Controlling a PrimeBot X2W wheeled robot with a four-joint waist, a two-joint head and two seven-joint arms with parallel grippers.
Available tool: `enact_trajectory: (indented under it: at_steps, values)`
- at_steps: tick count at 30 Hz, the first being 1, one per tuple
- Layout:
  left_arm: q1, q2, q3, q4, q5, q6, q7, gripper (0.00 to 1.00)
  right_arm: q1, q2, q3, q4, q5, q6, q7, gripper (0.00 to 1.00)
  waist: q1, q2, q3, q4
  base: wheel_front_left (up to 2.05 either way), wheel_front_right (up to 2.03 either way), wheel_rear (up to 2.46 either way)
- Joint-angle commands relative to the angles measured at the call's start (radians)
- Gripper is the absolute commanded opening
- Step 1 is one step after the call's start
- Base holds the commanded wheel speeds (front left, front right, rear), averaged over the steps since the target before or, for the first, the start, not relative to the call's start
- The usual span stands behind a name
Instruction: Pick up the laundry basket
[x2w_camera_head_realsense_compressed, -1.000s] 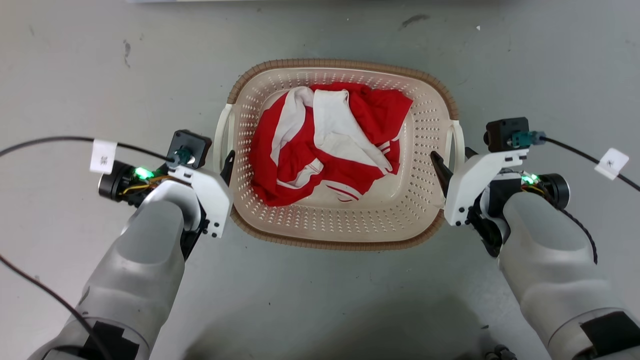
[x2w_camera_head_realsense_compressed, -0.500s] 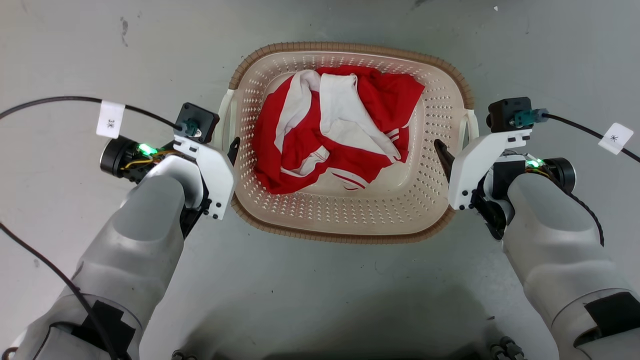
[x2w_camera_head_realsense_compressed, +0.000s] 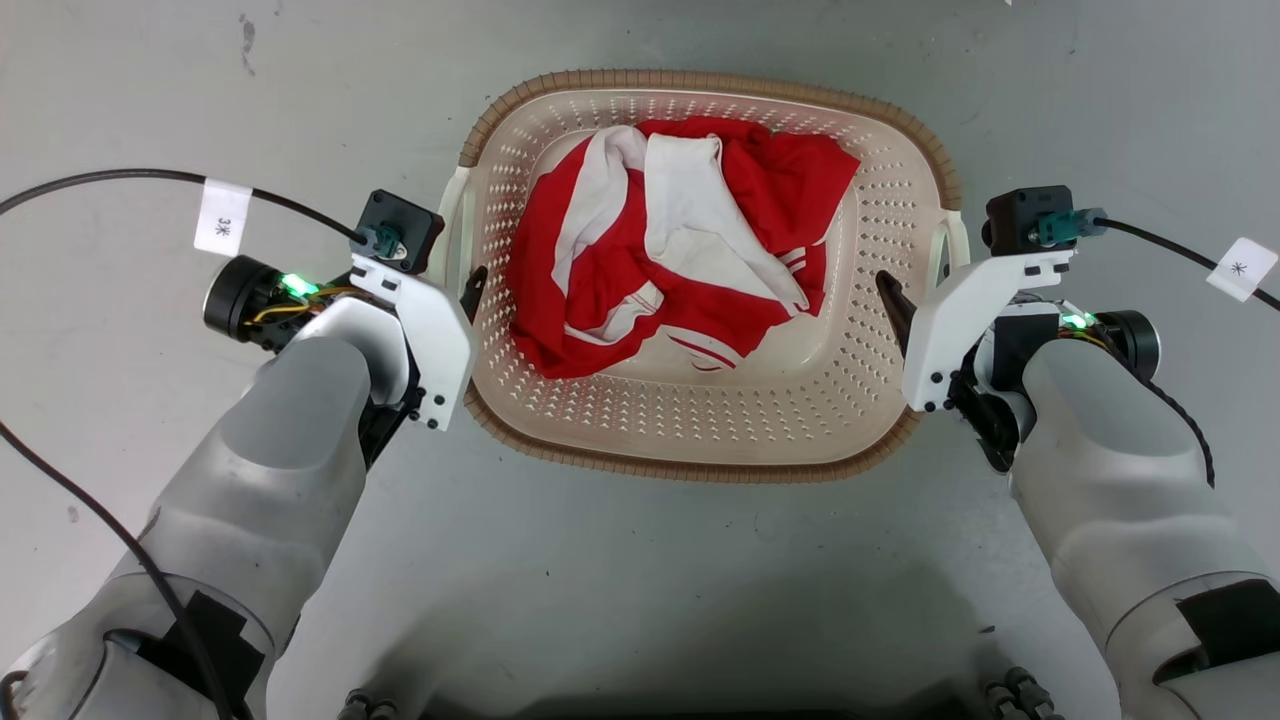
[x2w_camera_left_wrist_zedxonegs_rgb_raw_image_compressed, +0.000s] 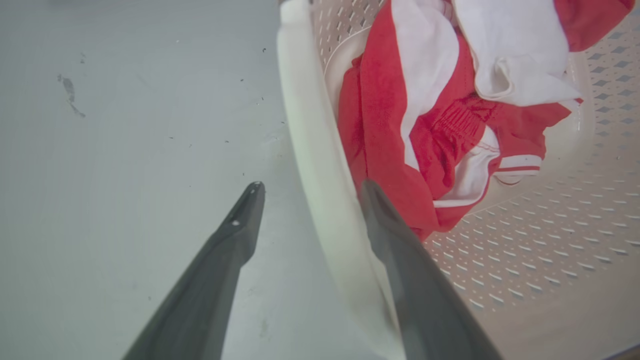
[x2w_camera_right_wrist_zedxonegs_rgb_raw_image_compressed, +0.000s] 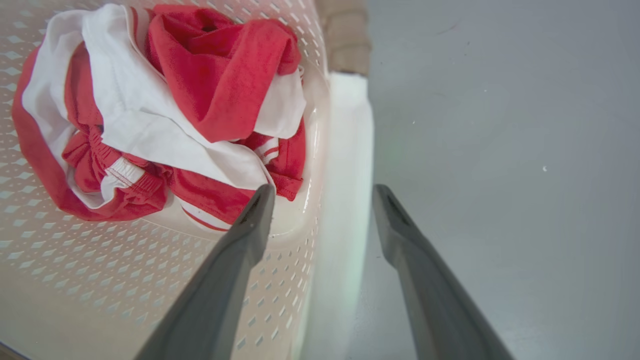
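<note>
The laundry basket (x2w_camera_head_realsense_compressed: 700, 440) is seen on the floor (x2w_camera_head_realsense_compressed: 640, 600), not yet lifted. Its white handles are straddled by left gripper (x2w_camera_left_wrist_zedxonegs_rgb_raw_image_compressed: 312, 184) & right gripper (x2w_camera_right_wrist_zedxonegs_rgb_raw_image_compressed: 322, 187), fingers apart, nothing clamped. Closing + lift are left.

The right gripper (x2w_camera_right_wrist_zedxonegs_rgb_raw_image_compressed: 324, 192) held its two dark fingers apart astride the white handle (x2w_camera_right_wrist_zedxonegs_rgb_raw_image_compressed: 345, 150) of the laundry basket (x2w_camera_right_wrist_zedxonegs_rgb_raw_image_compressed: 100, 280), one inside near the crumpled red-and-white clothes (x2w_camera_right_wrist_zedxonegs_rgb_raw_image_compressed: 210, 90), the other outside over grey floor (x2w_camera_right_wrist_zedxonegs_rgb_raw_image_compressed: 500, 175).

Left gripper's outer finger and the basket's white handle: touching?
Apart. The left wrist view shows grey floor all along between the outer finger of the left gripper and the white handle of the laundry basket.
</note>
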Motion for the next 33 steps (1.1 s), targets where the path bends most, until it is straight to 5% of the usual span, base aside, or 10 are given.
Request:
enact_trajectory:
  at_steps: [1,3,4,5,17,26,33]
  values:
    - [-0.009,0.005,-0.007,0.002,-0.010,0.003,-0.001,1.00,-0.013,0.000,-0.003,0.002,-0.008,-0.001,0.003,1.00,-0.0001,0.0000,0.001,0.001,0.00,0.00,0.00]
    - [-0.012,0.000,-0.022,-0.002,-0.032,0.003,0.006,0.92,-0.010,0.000,-0.008,0.002,-0.006,0.000,0.013,1.00,-0.0001,0.0000,0.004,0.004,0.00,0.00,0.00]
    - [-0.013,-0.002,-0.030,-0.006,-0.043,0.003,0.010,0.41,-0.009,0.000,-0.009,0.002,-0.005,0.000,0.014,0.40,-0.0001,0.0000,0.005,0.006,0.00,0.00,0.00]
    - [-0.013,-0.003,-0.036,-0.008,-0.057,0.003,0.013,0.00,-0.008,0.000,-0.011,0.002,-0.005,-0.001,0.014,0.00,-0.0001,0.0000,0.005,0.007,0.00,0.00,0.00]
    - [0.040,0.013,-0.142,-0.050,-0.190,0.002,0.042,0.00,0.041,-0.004,-0.075,0.001,-0.126,0.000,0.032,0.00,-0.0001,0.0000,-0.077,0.011,0.00,0.00,0.00]
    - [0.116,0.058,-0.285,-0.154,-0.331,0.001,0.187,0.00,0.078,-0.005,-0.157,0.000,-0.292,-0.001,0.158,0.00,-0.0001,0.0000,-0.280,0.010,0.00,0.00,0.00]
    - [0.151,0.114,-0.388,-0.236,-0.437,0.000,0.299,0.00,0.120,-0.007,-0.082,0.001,-0.269,-0.001,0.319,0.00,-0.0001,0.0000,-0.455,0.006,0.00,0.00,0.00]
